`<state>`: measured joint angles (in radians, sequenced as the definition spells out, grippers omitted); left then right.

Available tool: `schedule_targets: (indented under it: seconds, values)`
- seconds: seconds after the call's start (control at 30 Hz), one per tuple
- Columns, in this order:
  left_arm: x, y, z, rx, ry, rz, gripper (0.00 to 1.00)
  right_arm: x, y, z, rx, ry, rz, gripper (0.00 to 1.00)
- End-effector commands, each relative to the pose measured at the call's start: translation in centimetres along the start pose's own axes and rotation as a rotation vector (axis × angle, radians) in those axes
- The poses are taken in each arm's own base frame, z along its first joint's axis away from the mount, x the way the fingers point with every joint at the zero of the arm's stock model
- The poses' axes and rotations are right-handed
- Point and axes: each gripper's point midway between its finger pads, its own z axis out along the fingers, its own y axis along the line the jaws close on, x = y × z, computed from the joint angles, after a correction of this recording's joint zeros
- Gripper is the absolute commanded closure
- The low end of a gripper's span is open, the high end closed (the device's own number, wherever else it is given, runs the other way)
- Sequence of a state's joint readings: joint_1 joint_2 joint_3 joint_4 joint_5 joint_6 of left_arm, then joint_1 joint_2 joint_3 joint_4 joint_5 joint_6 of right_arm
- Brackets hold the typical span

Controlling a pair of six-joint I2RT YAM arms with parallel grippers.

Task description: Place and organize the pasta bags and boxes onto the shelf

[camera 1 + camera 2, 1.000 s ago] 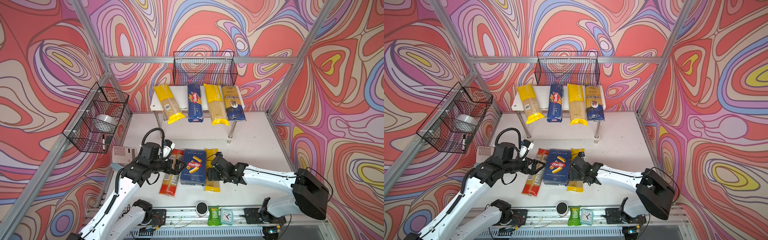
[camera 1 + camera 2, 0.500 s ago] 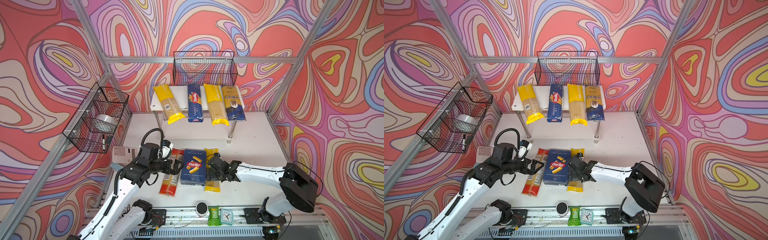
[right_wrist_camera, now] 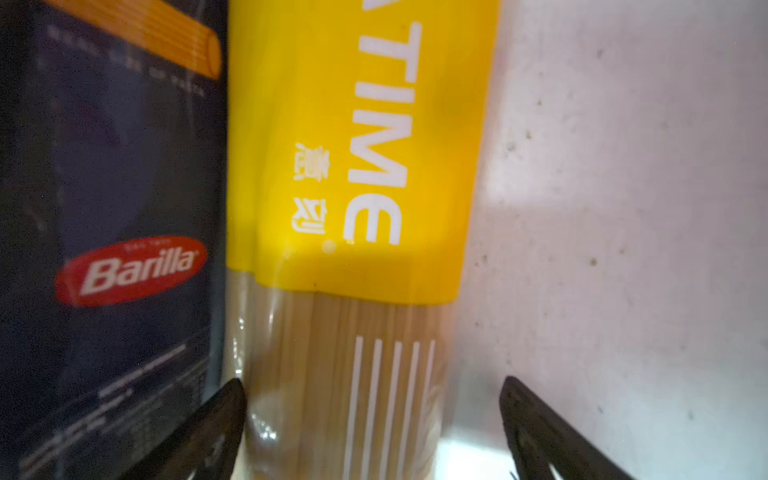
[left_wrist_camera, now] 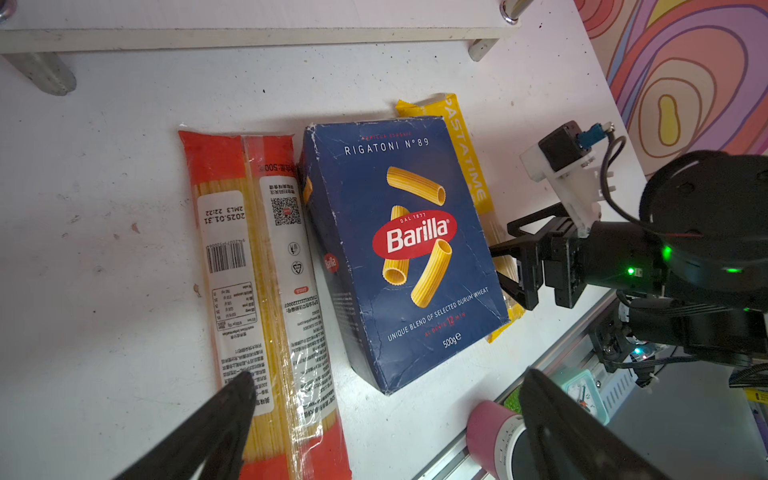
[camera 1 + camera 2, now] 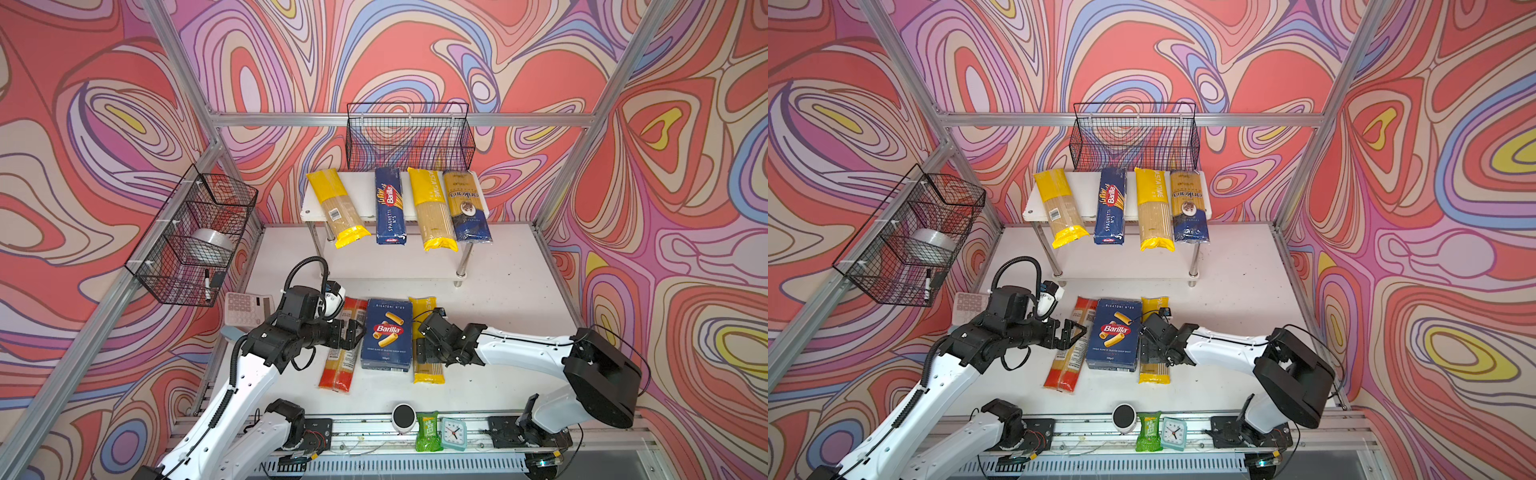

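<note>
Right gripper (image 5: 420, 351) has closed in on the yellow-ended bag (image 5: 428, 370), which lies on the table (image 5: 498, 299) against the rigatoni box (image 5: 387, 334). Its jaws are spread astride the bag, nothing gripped yet. Left gripper (image 5: 352, 332), likewise open and empty, has edged over the red-ended bag (image 5: 337, 368). Shelf (image 5: 313, 203) already holds four packs, and a pick looks imminent.

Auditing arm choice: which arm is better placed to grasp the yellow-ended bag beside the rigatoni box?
Right: right fingers, open, flank the yellow-ended bag; left fingers hang over the red-ended bag, beyond the rigatoni box.
</note>
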<state>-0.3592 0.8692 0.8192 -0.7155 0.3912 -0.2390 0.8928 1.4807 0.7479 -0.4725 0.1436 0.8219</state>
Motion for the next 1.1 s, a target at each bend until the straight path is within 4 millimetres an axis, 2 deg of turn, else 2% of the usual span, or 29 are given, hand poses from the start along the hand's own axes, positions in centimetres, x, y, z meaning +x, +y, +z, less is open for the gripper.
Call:
schedule_targets:
  seconds: [0.0, 0.1, 0.23, 0.37, 0.67, 0.9, 1.07]
  values:
    - [-0.4, 0.0, -0.9, -0.021, -0.016, 0.022, 0.0, 1.3, -2.9, -1.1, 0.077, 0.018, 0.029, 0.02]
    - [-0.5, 0.2, -1.0, -0.039, -0.022, 0.021, 0.0, 1.2, -2.8, -2.4, 0.039, 0.005, 0.017, 0.02]
    - [-0.4, 0.2, -0.9, -0.033, -0.017, 0.021, 0.0, 0.3, -1.0, -4.3, -0.066, -0.025, -0.046, 0.02]
    - [-0.3, 0.1, -0.7, -0.024, -0.005, 0.018, 0.0, -0.8, -1.4, -5.3, -0.021, -0.064, -0.081, 0.01]
    - [-0.5, 0.6, -0.9, -0.057, -0.013, 0.02, 0.0, -1.1, 1.4, -3.0, -0.053, -0.032, -0.139, 0.02]
    - [-0.5, 0.9, -1.3, -0.078, -0.036, 0.022, 0.0, -0.8, 1.3, -1.3, -0.016, 0.005, -0.159, 0.02]
    - [-0.3, 0.9, -0.9, -0.075, -0.011, 0.018, 0.0, -0.3, 1.0, -0.3, 0.001, 0.023, -0.161, 0.02]
